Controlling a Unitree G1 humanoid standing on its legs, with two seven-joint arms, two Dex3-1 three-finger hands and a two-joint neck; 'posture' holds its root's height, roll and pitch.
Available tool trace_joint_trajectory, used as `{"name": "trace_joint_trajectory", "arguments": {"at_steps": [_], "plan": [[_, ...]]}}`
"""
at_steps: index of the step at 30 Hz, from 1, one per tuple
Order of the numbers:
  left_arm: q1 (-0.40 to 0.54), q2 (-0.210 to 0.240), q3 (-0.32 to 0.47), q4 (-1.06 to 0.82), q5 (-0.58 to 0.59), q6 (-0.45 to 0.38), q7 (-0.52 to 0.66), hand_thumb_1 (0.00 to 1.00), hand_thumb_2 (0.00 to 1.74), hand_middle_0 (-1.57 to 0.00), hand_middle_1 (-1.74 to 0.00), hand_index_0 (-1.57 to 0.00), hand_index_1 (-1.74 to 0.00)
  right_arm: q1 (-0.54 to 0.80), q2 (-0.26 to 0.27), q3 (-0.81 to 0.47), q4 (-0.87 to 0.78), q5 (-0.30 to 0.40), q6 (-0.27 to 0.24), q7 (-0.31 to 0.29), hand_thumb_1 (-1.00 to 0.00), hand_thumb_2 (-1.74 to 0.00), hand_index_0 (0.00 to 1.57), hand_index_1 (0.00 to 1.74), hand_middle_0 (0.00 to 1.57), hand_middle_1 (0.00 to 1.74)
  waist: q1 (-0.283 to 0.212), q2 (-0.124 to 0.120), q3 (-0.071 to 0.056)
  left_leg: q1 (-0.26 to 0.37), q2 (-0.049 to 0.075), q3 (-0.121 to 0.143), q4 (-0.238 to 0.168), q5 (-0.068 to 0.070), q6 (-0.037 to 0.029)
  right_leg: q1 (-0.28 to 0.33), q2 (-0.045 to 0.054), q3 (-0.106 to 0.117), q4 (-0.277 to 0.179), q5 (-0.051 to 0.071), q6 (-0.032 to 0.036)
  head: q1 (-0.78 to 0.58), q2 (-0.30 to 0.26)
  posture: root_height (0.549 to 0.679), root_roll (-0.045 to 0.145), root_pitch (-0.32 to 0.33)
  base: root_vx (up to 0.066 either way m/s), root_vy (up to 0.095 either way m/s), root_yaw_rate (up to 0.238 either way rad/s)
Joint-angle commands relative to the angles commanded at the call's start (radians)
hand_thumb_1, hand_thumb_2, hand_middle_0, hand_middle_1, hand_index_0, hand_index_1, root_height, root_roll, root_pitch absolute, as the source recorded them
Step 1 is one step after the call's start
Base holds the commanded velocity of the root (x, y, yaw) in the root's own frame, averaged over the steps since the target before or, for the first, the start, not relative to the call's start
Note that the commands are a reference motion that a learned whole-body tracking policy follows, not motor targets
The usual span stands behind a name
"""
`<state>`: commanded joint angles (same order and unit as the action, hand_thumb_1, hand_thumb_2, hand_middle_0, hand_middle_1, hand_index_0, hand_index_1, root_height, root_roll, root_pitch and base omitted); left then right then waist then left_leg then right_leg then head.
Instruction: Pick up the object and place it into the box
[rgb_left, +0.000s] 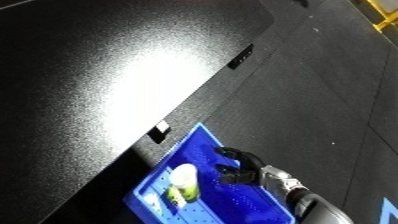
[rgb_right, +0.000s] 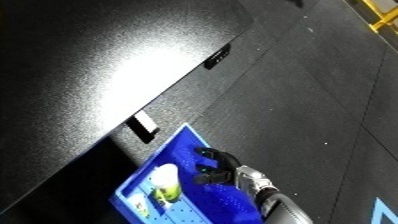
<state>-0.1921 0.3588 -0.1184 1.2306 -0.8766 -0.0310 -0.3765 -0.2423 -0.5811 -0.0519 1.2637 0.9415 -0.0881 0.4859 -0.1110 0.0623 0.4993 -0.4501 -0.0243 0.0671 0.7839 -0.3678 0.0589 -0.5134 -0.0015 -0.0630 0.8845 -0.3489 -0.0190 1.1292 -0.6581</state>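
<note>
Pale cylindrical cup-like object (rgb_left: 184, 182) already lies inside the blue plastic bin (rgb_left: 202, 138) beside the black table's (rgb_left: 107, 75) edge. Above the bin, the right hand (rgb_left: 242, 166) hangs with fingers curled, holding nothing. Grasping looks still to come; next it likely needs to close on the object.

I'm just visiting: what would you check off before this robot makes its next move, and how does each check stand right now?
1. Object inside the blue bin: ok.
2. Right hand free of the object: ok, apart from it.
3. Right hand's fingers open: cannot tell.
4. Right hand above the bin: ok.
5. Left hand's whereabouts: cannot tell, not shown.
6. More objects on the black table: none visible.
</note>
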Motion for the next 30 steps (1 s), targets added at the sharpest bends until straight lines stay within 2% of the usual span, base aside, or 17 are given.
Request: {"name": "trace_joint_trajectory", "arguments": {"at_steps": [7, 11, 13, 16, 19, 25, 30], "plan": [[-0.007, 0.002, -0.020, -0.001, 0.000, 0.003, 0.001, 0.00, 0.00, 0.00, 0.00, 0.00, 0.00, -0.017, 0.022, 0.046, -0.009, -0.039, 0.029, 0.029, 0.00, 0.00, 0.00, 0.00, 0.00, 0.00, 0.018, -0.002, -0.002, -0.002, -0.001, -0.008, 0.000, 0.005, -0.0052, 0.006, -0.0114, -0.009, 0.006, -0.007, -0.0042, -0.081, -0.043, 0.622, 0.043, 0.015, -0.010, -0.031, 0.076], [-0.015, 0.003, -0.031, -0.001, 0.013, 0.006, 0.005, 0.00, 0.00, 0.00, 0.00, 0.00, 0.00, -0.032, 0.039, 0.082, -0.014, -0.090, 0.032, 0.048, 0.00, 0.00, 0.00, 0.00, 0.00, 0.00, 0.032, -0.003, -0.004, -0.002, -0.001, -0.014, 0.002, 0.008, -0.0088, 0.011, -0.0221, -0.015, 0.010, -0.012, -0.0066, -0.221, -0.089, 0.621, 0.046, 0.008, 0.006, -0.040, 0.113], [-0.023, 0.003, -0.039, -0.002, 0.021, 0.007, 0.008, 0.00, 0.00, 0.00, 0.00, 0.00, 0.00, -0.044, 0.050, 0.104, -0.018, -0.121, 0.027, 0.035, 0.00, 0.00, 0.00, 0.00, 0.00, 0.00, 0.041, -0.004, -0.005, -0.002, -0.002, -0.018, -0.001, 0.013, -0.0116, 0.014, -0.0293, -0.018, 0.009, -0.013, -0.0073, -0.309, -0.109, 0.622, 0.048, 0.006, -0.006, -0.063, 0.164], [-0.038, 0.004, -0.054, -0.005, 0.034, 0.006, 0.010, 0.00, 0.00, 0.00, 0.00, 0.00, 0.00, -0.057, 0.072, 0.138, -0.036, -0.152, 0.016, 0.007, 0.00, 0.00, 0.00, 0.00, 0.00, 0.00, 0.054, -0.005, -0.004, -0.003, -0.007, -0.026, -0.011, 0.024, -0.0149, 0.018, -0.0394, -0.022, -0.001, -0.010, -0.0061, -0.457, -0.110, 0.623, 0.051, 0.005, -0.014, -0.075, 0.176], [-0.057, 0.005, -0.067, -0.010, 0.036, 0.007, 0.019, 0.00, 0.00, 0.00, 0.00, 0.00, 0.00, -0.067, 0.095, 0.170, -0.070, -0.173, 0.008, -0.023, 0.00, 0.00, 0.00, 0.00, 0.00, 0.00, 0.063, -0.008, -0.001, -0.005, -0.012, -0.036, -0.018, 0.033, -0.0154, 0.018, -0.0475, -0.027, -0.006, -0.008, -0.0040, -0.600, -0.115, 0.624, 0.052, 0.006, -0.020, -0.058, 0.089], [-0.077, 0.012, -0.065, -0.018, 0.060, 0.014, 0.037, 0.00, 0.00, 0.00, 0.00, 0.00, 0.00, -0.087, 0.117, 0.215, -0.138, -0.251, 0.014, -0.091, 0.00, 0.00, 0.00, 0.00, 0.00, 0.00, 0.077, -0.017, 0.005, -0.014, -0.017, -0.046, -0.007, 0.042, -0.0161, 0.020, -0.0667, -0.046, 0.000, -0.012, -0.0033, -0.935, -0.120, 0.623, 0.054, 0.004, -0.003, -0.050, 0.068], [-0.090, 0.026, -0.054, -0.019, 0.095, 0.021, 0.037, 0.00, 0.00, 0.00, 0.00, 0.00, 0.00, -0.082, 0.134, 0.241, -0.186, -0.279, 0.026, -0.123, 0.00, 0.00, 0.00, 0.00, 0.00, 0.00, 0.088, -0.026, 0.007, -0.013, -0.019, -0.053, -0.012, 0.056, -0.0170, 0.025, -0.0793, -0.059, -0.001, -0.008, 0.0046, -1.103, -0.092, 0.624, 0.052, 0.000, 0.020, -0.056, 0.119]]}}
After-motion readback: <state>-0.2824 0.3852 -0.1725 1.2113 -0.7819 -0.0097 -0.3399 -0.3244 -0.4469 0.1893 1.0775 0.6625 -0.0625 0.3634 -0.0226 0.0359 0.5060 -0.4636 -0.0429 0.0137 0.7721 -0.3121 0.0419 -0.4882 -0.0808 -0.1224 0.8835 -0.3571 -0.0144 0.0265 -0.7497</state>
